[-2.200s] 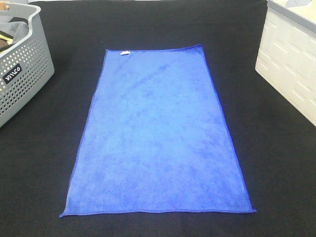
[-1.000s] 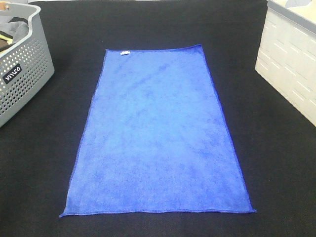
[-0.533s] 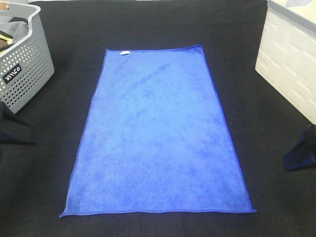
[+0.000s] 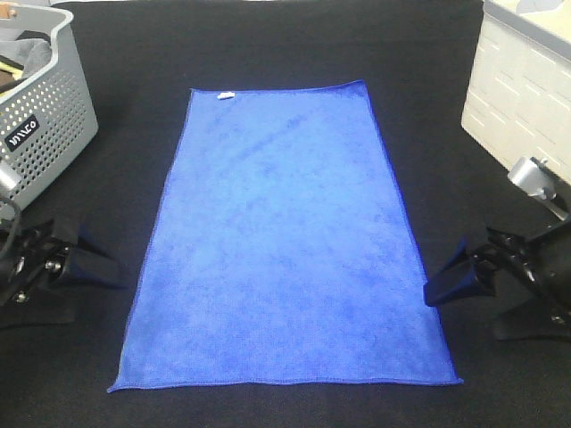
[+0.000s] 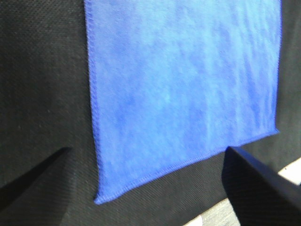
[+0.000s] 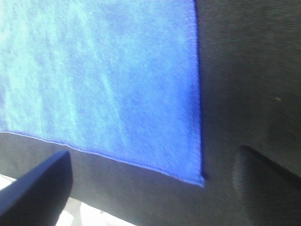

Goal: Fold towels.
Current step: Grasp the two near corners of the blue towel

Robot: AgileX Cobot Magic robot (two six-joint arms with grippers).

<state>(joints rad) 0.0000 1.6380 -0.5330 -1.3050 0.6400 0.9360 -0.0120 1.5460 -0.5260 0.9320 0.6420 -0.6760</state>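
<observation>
Beyond the left pincer (image 4: 98,263), on its outer side, a grey perforated basket (image 4: 45,116) with dark cloths inside stands well apart from the work, probably so that it does not get in the way of the fold. The left pincer hovers low over the black bench (image 4: 268,45) with its jaws spread wide and nothing between them. It points inward at the near stretch of the towel's left long edge, close beside it but not touching.

Between the two pincers the royal-blue microfibre towel (image 4: 285,241) lies flat and fully spread, lengthwise away from them. Its small white tag (image 4: 227,94) is at the far left corner. In the left wrist view the near corner (image 5: 99,200) sits between the open fingers, which suggests that this corner is what the pincer is aiming for.

The right pincer (image 4: 446,272) mirrors the left: wide open, empty, and just outside the right long edge. Its wrist view frames the other near corner (image 6: 202,181). This symmetric stance probably prepares a two-corner pinch to carry the near end over to the far end. No fold is made yet. Beyond this pincer, on its outer side, stands a white crate (image 4: 526,116).
</observation>
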